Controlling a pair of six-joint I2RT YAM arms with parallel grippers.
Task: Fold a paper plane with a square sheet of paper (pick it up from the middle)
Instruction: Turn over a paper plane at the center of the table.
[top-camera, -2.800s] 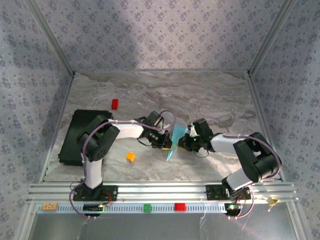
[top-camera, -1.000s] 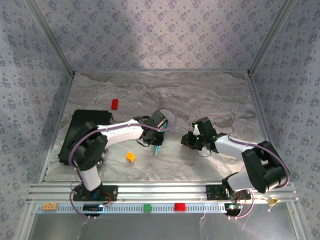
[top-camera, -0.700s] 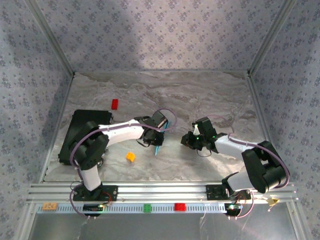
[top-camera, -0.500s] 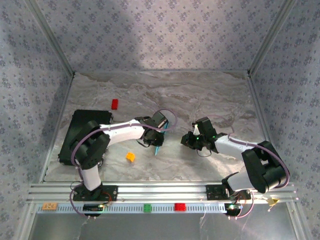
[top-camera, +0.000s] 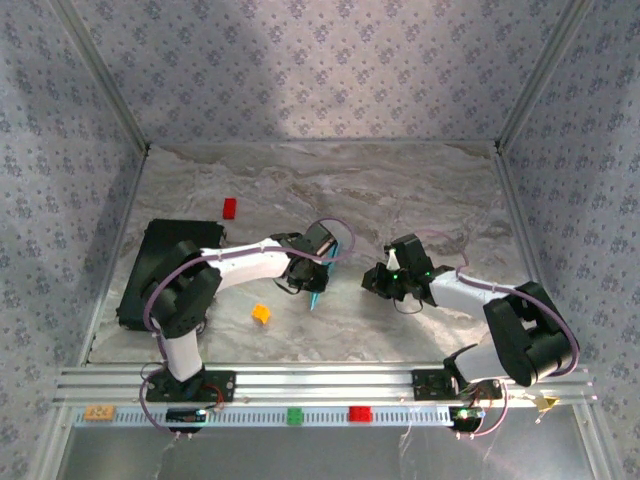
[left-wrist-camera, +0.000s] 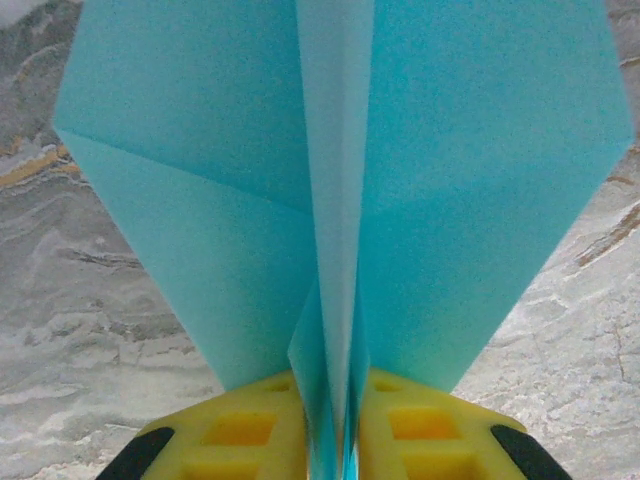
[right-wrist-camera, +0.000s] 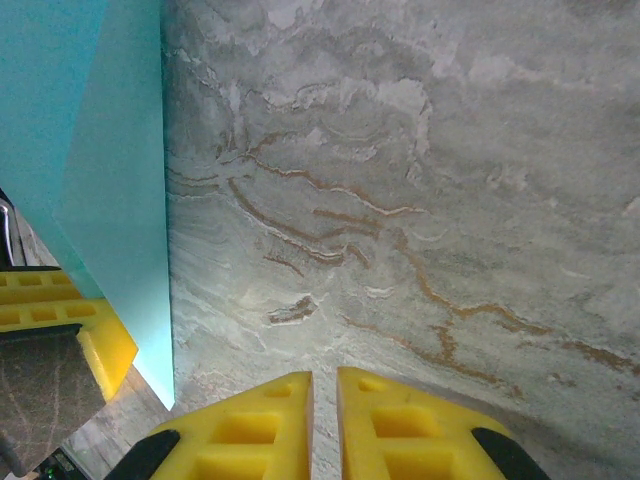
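The light-blue sheet of paper (left-wrist-camera: 450, 200) is folded into a paper plane shape, with two wings spreading from a centre crease. My left gripper (left-wrist-camera: 335, 385) is shut on that crease, which sits pinched between the yellow fingers (left-wrist-camera: 240, 430). From above, the paper is a thin blue sliver (top-camera: 316, 297) below the left gripper (top-camera: 313, 283). My right gripper (top-camera: 372, 283) hovers a short way to the right, apart from the paper. In its wrist view the right gripper (right-wrist-camera: 323, 385) is slightly open with nothing between its fingers. The paper's edge (right-wrist-camera: 90, 180) stands at the left of that view.
An orange block (top-camera: 261, 314) lies left of the paper and a red block (top-camera: 230, 208) lies farther back. A black slab (top-camera: 150, 262) sits at the table's left edge. Green (top-camera: 295, 415) and red (top-camera: 360, 413) blocks rest on the front rail.
Earlier the paper hung broad-side between both grippers. Now the right gripper has let go and drawn back right, and the left holds it edge-on. Almost nothing has moved over the last second.
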